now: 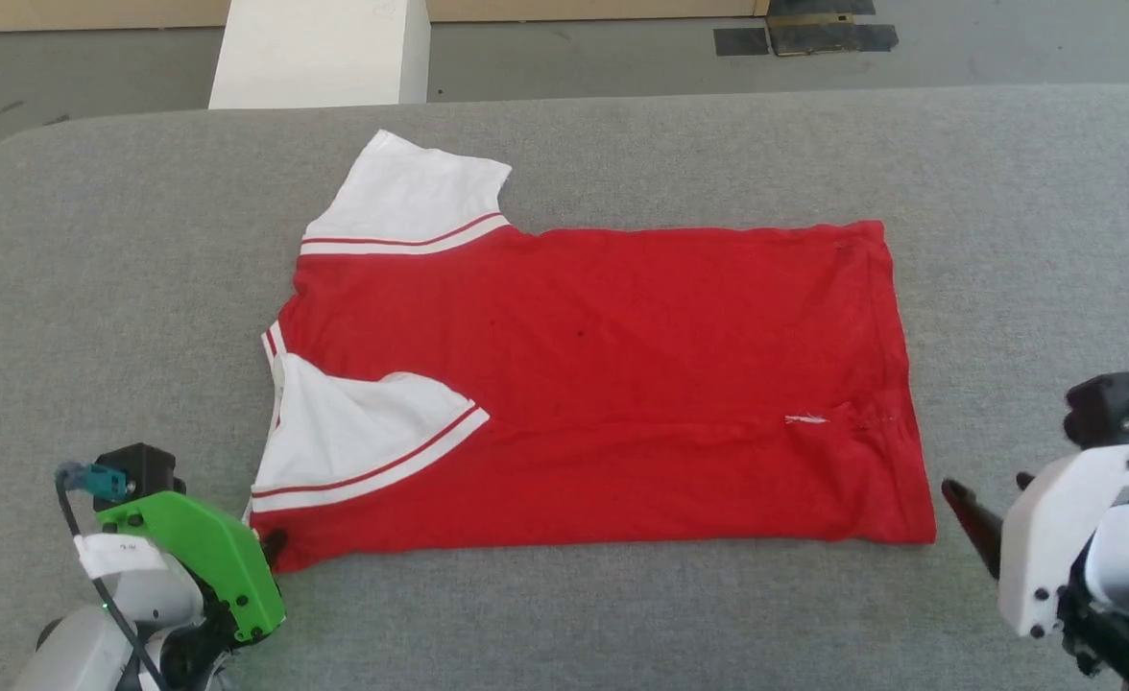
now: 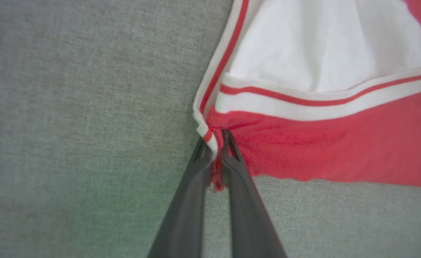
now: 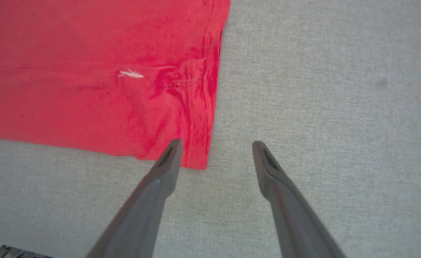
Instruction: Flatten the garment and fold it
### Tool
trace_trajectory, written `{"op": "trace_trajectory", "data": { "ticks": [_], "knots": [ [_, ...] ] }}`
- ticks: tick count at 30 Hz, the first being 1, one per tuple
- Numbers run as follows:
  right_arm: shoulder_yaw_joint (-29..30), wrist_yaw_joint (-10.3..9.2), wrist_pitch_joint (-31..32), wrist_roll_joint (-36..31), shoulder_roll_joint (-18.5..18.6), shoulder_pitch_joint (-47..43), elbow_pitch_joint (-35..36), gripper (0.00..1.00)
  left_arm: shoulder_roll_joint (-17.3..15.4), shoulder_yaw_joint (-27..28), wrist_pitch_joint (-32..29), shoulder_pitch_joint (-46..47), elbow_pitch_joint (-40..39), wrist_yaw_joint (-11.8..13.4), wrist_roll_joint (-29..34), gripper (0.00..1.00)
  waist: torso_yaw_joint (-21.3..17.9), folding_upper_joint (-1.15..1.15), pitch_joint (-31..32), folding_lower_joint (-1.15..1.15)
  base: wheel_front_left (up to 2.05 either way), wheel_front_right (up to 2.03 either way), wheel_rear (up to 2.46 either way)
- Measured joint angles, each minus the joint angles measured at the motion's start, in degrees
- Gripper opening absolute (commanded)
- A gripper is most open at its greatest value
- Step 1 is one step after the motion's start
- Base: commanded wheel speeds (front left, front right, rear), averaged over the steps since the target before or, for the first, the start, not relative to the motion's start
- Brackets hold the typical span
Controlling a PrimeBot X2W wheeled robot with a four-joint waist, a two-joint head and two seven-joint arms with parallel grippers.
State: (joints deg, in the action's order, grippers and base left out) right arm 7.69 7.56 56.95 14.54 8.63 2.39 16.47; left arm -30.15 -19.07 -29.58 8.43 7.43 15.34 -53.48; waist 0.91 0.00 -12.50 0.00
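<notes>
No legible text or numbers

Red garment w/ white sleeves, red-white striped trim, grey table

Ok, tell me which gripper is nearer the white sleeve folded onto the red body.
Left. The left gripper is shut on a corner of the garment just beside that sleeve; the right gripper hangs open at the far hem corner.
</notes>
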Motion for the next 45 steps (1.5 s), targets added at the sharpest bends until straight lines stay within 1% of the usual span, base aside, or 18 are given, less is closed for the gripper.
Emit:
{"op": "trace_trajectory", "data": {
  "ticks": [5, 10, 15, 18, 20, 21, 22, 23, 28, 32, 34, 35, 37, 41, 45],
  "knots": [
    [-2.6, 0.0, 0.1, -3.6, -0.3, -0.4, -1.4, 1.0, 0.1, 1.0, 1.7, -1.2, -3.1, -0.1, -0.5, 0.0, 0.7, 0.0, -0.6, 0.0, 0.0, 0.0, 0.0],
    [-5.5, 0.01, -0.1, -7.6, -0.9, 0.9, -6.7, 1.0, 0.0, 1.1, 2.0, -1.4, -6.0, 0.3, -0.5, 0.0, 1.1, 0.0, -1.9, 0.0, 0.0, 0.0, 0.0],
    [-6.6, 0.01, -2.0, -9.8, -1.3, 3.6, -11.9, 1.0, 0.0, 1.1, 2.0, -1.4, -7.7, 0.4, -0.5, 0.0, 1.8, 0.0, -3.3, 0.0, 0.0, 0.0, 0.0],
    [-7.4, 0.01, -2.5, -10.8, -0.9, 4.3, -13.5, 1.0, 0.0, 1.0, 2.0, -1.3, -8.0, 0.4, -0.5, 0.0, 2.3, 0.0, -3.9, 0.0, 0.0, 0.0, 0.0],
    [-9.0, 0.0, -2.2, -10.6, 0.2, 5.0, -14.6, 0.98, 0.0, 0.9, 2.0, -1.3, -8.2, 0.4, -0.5, 0.0, 2.6, 0.0, -4.3, 0.0, 0.0, 0.0, 0.0],
    [-9.2, 0.0, -1.9, -10.3, 0.5, 5.3, -14.8, 0.08, 0.0, 0.9, 2.0, -1.2, -8.2, 0.4, -0.5, 0.0, 2.7, 0.0, -4.2, 0.0, 0.0, 0.0, 0.0],
    [-9.3, 0.0, -1.7, -9.7, 0.8, 5.5, -15.1, 0.08, 0.1, 0.8, 2.0, -1.3, -8.3, 0.4, -0.5, 0.0, 2.7, 0.0, -4.1, 0.0, 0.0, 0.0, 0.0],
    [-9.5, 0.0, -1.5, -9.2, 1.0, 5.7, -15.2, 0.0, 0.1, 0.8, 2.0, -1.3, -8.3, 0.4, -0.5, 0.0, 2.7, 0.0, -4.0, 0.0, 0.0, 0.0, 0.0],
    [-8.0, 0.01, -2.5, -6.2, 1.1, 5.8, -15.0, 0.0, 0.2, 1.7, 2.5, -1.4, -9.0, 0.5, -0.7, 0.0, 2.4, 0.0, -2.4, 0.0, 0.0, 0.0, 0.0],
    [-5.9, 0.01, -2.4, -4.5, 2.0, 5.6, -12.6, 0.0, -0.3, 3.3, 3.2, -2.3, -10.9, 1.5, -1.1, 0.0, 2.2, 0.0, -0.3, 0.0, 0.0, 0.0, 0.0],
    [-5.2, 0.01, -1.9, -3.2, 2.7, 5.2, -10.9, 0.0, -0.9, 3.9, 3.2, -3.5, -12.4, 2.4, -1.3, 0.0, 2.1, 0.0, 0.8, 0.0, 0.0, 0.0, 0.0],
    [-4.9, 0.01, -0.2, -1.7, 4.1, 3.6, -8.7, 0.0, -1.8, 4.6, 2.8, -6.0, -14.9, 3.9, -1.5, 0.0, 2.0, 0.0, 2.7, 0.0, 0.0, 0.0, 0.0],
    [-5.0, 0.01, 1.2, -0.4, 5.0, 2.0, -8.1, 0.0, -2.3, 5.1, 2.5, -8.5, -16.8, 5.0, -1.7, 0.0, 1.9, 0.0, 3.9, 0.0, 0.0, 0.0, 0.0],
    [-4.9, 0.01, 2.4, 0.6, 5.1, -0.7, -8.6, 0.0, -2.3, 5.0, 1.9, -13.5, -18.1, 6.4, -2.6, 0.0, 1.6, 0.0, 5.2, 0.0, 0.0, 0.0, 0.0],
    [-5.6, 0.01, 2.6, 0.5, 4.4, -2.7, -11.9, 0.0, -0.5, 4.3, 1.9, -14.9, -15.9, 6.3, -4.1, 0.0, 1.6, 0.0, 5.3, 0.0, 0.0, 0.0, 0.0]
  ]
}}
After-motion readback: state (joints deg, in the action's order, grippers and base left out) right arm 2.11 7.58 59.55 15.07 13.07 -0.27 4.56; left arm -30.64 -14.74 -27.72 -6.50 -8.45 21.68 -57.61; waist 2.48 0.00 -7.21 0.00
